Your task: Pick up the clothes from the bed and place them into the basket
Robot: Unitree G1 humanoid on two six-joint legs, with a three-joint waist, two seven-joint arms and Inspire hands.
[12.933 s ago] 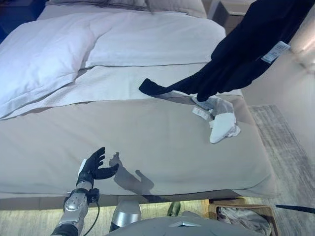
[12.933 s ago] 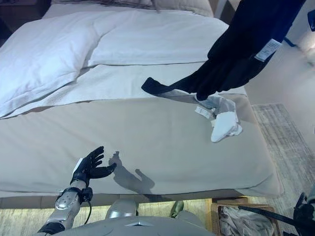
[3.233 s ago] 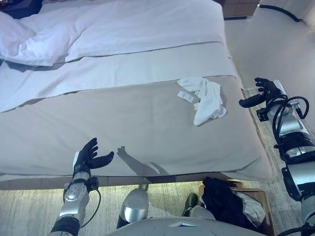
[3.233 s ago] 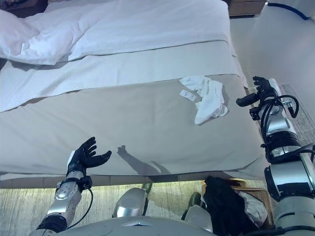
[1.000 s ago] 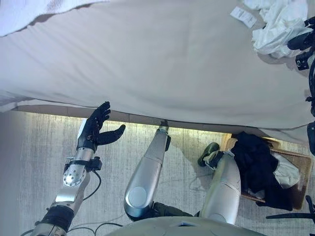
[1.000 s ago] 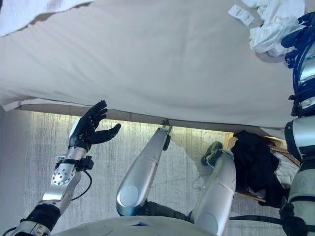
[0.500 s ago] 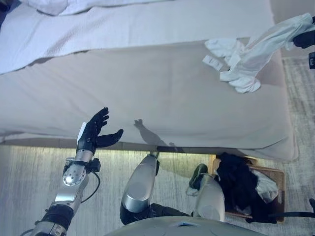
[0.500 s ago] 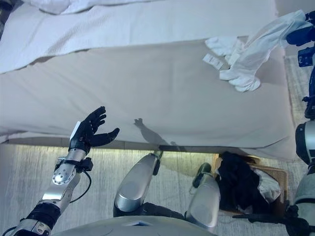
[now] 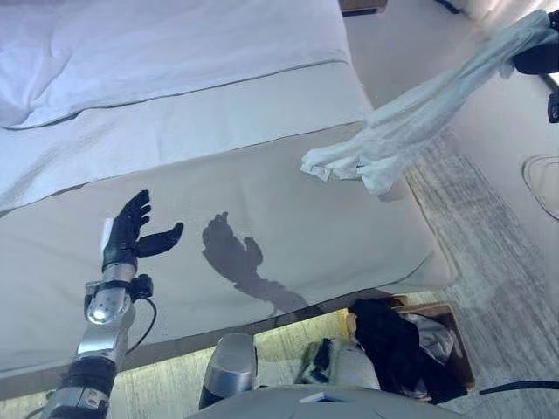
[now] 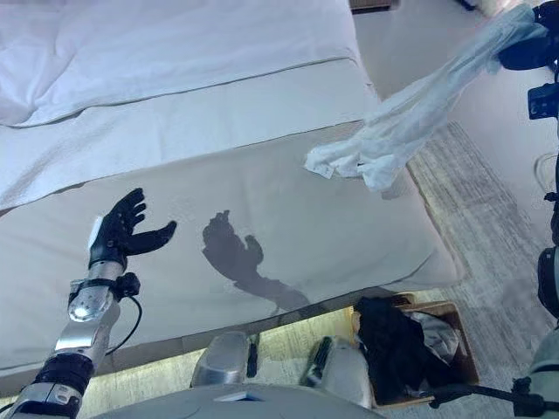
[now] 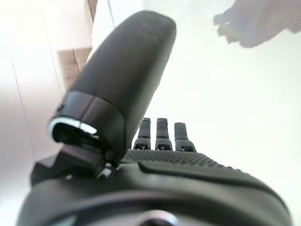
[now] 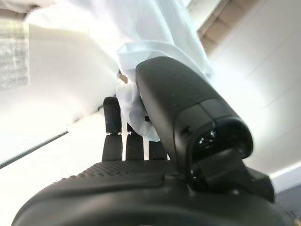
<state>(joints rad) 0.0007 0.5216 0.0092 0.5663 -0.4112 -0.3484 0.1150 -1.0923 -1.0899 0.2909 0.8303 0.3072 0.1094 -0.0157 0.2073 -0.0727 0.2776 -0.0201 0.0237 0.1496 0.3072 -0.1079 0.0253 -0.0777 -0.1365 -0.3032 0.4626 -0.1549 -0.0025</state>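
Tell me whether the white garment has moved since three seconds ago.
Yes. The white garment lay crumpled on the bed near its right edge; now the right hand holds one end high past that edge, and the rest hangs stretched above the bed's corner.

The right hand [image 10: 531, 48] grips a white garment [image 10: 410, 122] up high, its lower end dangling just over the bed [image 10: 262, 183] corner. The left hand [image 10: 118, 231] hovers spread above the cover. A basket [image 10: 454, 353] holding dark clothing [image 10: 393, 345] sits on the floor.
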